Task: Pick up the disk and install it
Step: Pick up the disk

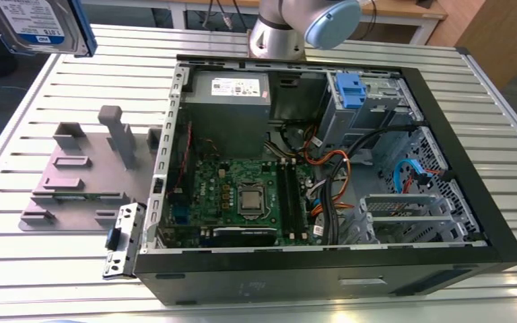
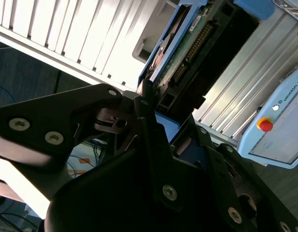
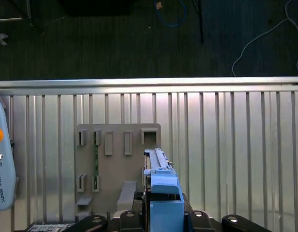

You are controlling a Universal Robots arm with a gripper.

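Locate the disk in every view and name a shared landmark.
Exterior view: disk at the exterior view's upper left, label showing.
Second wrist view: disk edge-on in the gripper, connectors showing.
First wrist view: disk edge-on over the grey plate.
Shared landmark: the slatted table.

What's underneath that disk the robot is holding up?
Below the disk, in the first wrist view, lie the grey holder plate and the slatted table. The disk and gripper cover part of the plate.
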